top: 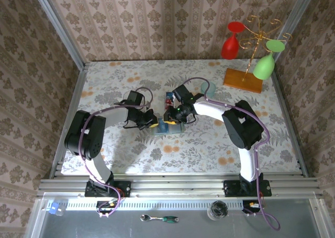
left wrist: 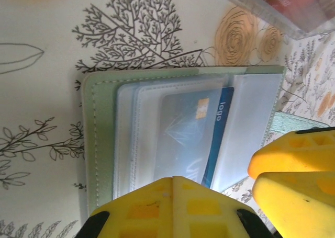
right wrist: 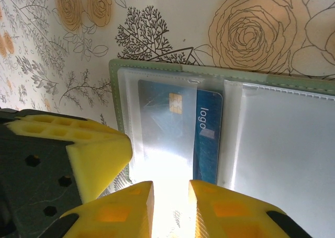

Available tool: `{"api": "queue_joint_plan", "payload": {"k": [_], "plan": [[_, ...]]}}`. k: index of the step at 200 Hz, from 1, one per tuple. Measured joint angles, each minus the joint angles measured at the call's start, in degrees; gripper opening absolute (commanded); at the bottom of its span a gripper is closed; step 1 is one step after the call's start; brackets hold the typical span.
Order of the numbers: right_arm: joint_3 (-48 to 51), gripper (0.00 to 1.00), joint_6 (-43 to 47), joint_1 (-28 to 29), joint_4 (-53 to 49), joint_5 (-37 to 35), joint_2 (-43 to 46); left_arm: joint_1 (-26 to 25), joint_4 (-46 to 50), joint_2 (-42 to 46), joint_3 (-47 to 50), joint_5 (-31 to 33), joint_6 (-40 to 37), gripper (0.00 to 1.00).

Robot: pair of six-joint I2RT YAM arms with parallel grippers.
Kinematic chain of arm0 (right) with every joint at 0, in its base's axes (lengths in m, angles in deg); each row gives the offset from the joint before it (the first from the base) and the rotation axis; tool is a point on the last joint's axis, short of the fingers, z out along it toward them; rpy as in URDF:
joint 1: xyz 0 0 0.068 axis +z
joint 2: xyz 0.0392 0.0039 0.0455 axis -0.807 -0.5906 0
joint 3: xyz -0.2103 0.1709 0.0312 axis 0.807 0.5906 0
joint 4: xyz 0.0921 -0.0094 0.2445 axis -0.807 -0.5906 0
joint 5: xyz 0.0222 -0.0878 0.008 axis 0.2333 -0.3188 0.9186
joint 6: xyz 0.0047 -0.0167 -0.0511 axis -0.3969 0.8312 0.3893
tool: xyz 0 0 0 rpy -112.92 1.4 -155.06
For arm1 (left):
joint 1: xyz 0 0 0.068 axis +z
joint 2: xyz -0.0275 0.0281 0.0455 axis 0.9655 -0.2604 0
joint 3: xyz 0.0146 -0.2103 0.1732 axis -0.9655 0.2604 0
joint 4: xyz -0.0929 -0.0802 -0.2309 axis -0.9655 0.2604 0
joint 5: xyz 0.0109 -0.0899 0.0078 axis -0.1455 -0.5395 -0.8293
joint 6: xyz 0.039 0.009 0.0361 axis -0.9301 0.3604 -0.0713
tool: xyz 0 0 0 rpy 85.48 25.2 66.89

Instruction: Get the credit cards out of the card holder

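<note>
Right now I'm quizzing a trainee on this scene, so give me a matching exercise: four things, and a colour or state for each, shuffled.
Things:
1 card holder
2 credit card
3 left fingers
4 right fingers

Colours or states:
a blue, with a chip
b shut
c pale green, lying open
d slightly apart

Pairs: 1-c, 2-a, 3-b, 4-d.

- Small flat pale sage-green folding card holder point(right wrist: 157, 66), with clear, milky sleeves.
- Inside it: thin blue plastic credit card point(right wrist: 207, 138), gold chip, white lettering.
- Beneath it: cream tablecloth point(right wrist: 52, 55), orange roses, black branches.
- Over it: right gripper point(right wrist: 170, 191), yellow.
- Beyond it: clear plastic box point(left wrist: 246, 2), contents possibly red.
</note>
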Motion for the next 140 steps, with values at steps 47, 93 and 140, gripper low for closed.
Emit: {"api": "queue_joint_plan", "payload": {"k": [47,93,140], "plan": [[0.00,0.25,0.00,0.00,0.02,0.02,-0.55,0.00,-0.22,-1.64,0.07,-0.04,0.00,0.00],[0.00,0.26,0.00,0.00,0.02,0.07,-1.55,0.00,-0.20,-1.64,0.07,-0.04,-0.11,0.00],[0.00,0.29,0.02,-0.11,0.00,0.04,-2.84,0.02,-0.17,-1.64,0.07,-0.04,-0.24,0.00]]}}
